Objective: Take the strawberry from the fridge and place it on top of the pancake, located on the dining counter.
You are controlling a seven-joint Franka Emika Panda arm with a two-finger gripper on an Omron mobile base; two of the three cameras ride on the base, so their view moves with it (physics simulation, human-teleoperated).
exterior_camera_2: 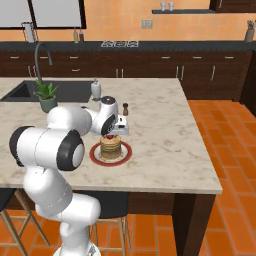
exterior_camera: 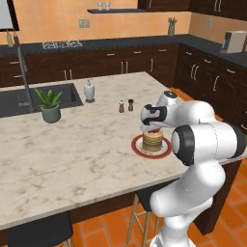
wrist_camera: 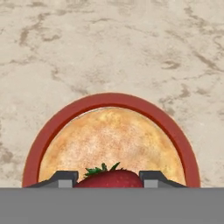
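A stack of golden pancakes [exterior_camera: 152,139] [exterior_camera_2: 110,145] [wrist_camera: 109,144] rests on a red-rimmed plate [exterior_camera: 138,147] [exterior_camera_2: 95,155] [wrist_camera: 65,118] on the beige marbled dining counter [exterior_camera: 72,154] [exterior_camera_2: 165,135] [wrist_camera: 109,43]. My gripper [exterior_camera: 153,128] [exterior_camera_2: 110,134] [wrist_camera: 109,179] hangs straight down just above the stack, shut on the red strawberry [wrist_camera: 109,178] [exterior_camera: 154,129] [exterior_camera_2: 110,135], whose green leaves show between the fingertips. The fridge is out of view.
Salt and pepper shakers [exterior_camera: 126,105] [exterior_camera_2: 125,108] stand just behind the plate. A soap dispenser [exterior_camera: 89,90] [exterior_camera_2: 95,90], a potted plant [exterior_camera: 49,105] [exterior_camera_2: 47,96] and the dark sink [exterior_camera: 29,99] [exterior_camera_2: 55,91] with its tall faucet lie further left. Stools [exterior_camera: 41,234] tuck under the near edge.
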